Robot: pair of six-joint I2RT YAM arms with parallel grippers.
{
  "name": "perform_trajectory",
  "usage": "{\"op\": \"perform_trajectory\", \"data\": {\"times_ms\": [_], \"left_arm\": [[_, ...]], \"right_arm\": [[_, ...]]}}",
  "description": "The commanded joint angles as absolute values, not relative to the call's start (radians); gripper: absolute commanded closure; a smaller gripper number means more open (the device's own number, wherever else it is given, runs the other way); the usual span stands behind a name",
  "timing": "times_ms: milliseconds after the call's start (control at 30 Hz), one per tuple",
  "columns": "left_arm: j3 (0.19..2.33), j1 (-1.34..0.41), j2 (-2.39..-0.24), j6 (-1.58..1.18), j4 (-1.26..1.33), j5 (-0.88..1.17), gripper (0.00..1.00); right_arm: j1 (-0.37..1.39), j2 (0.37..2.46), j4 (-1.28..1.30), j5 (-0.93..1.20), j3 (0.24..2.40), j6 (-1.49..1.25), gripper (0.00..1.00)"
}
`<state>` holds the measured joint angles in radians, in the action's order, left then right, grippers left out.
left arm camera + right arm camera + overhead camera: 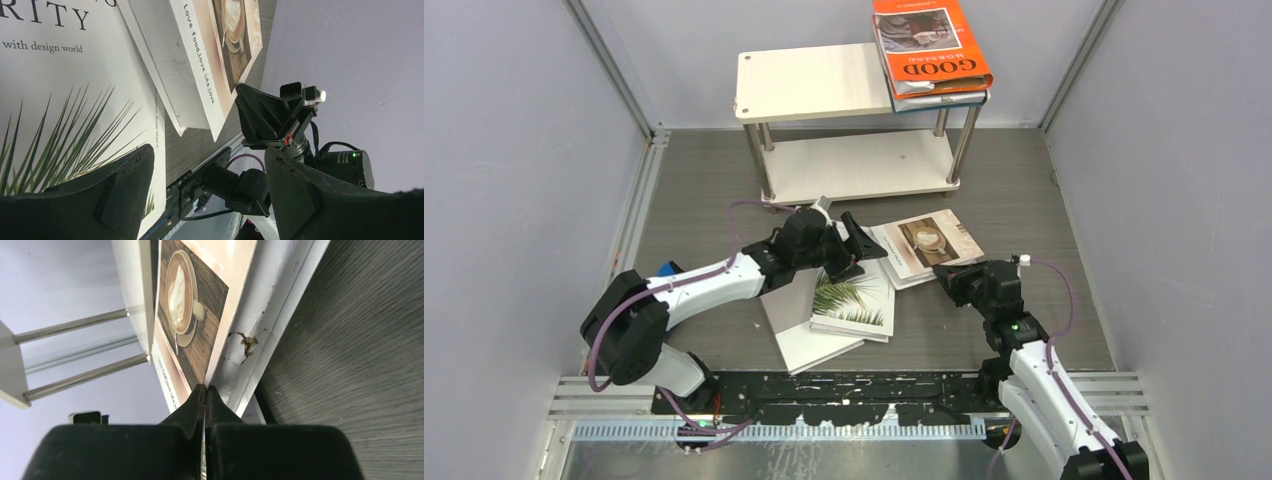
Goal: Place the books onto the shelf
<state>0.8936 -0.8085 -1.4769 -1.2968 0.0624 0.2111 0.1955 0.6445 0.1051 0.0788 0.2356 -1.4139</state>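
Beyond my jaws, the shelf holds stacked books on top; left gripper apart, right gripper together at the cup book corner.

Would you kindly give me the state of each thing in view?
shelf, upright, books stacked on its top board.
orange book, flat, topmost on the shelf.
teal book, flat beneath it.
cup book, tilted, one edge on the palm-leaf book.
palm-leaf book, flat on the grey-white book.
grey-white book, flat on the table.
left gripper, jaws open.
right gripper, jaws shut at the cup book's corner.
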Motion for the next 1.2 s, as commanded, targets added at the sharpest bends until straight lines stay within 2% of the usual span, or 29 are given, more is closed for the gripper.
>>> {"op": "perform_trajectory", "data": {"times_ms": [0,333,667,1167], "left_arm": [[0.919,-0.801,-1.476,-1.302,0.141,0.230,0.19],[0.880,-0.784,-1.441,-1.310,0.128,0.225,0.16],[0.774,-0.792,-1.456,-1.432,0.248,0.221,0.13],[0.831,-0.850,-1.561,-1.558,0.281,0.148,0.11]], "right_arm": [[0.202,0.571,0.130,0.120,0.261,-1.414,0.99],[0.202,0.445,0.239,0.155,0.319,-1.441,0.99],[0.202,0.413,0.259,0.176,0.352,-1.478,0.99],[0.202,0.411,0.250,0.202,0.350,-1.499,0.99]]}}
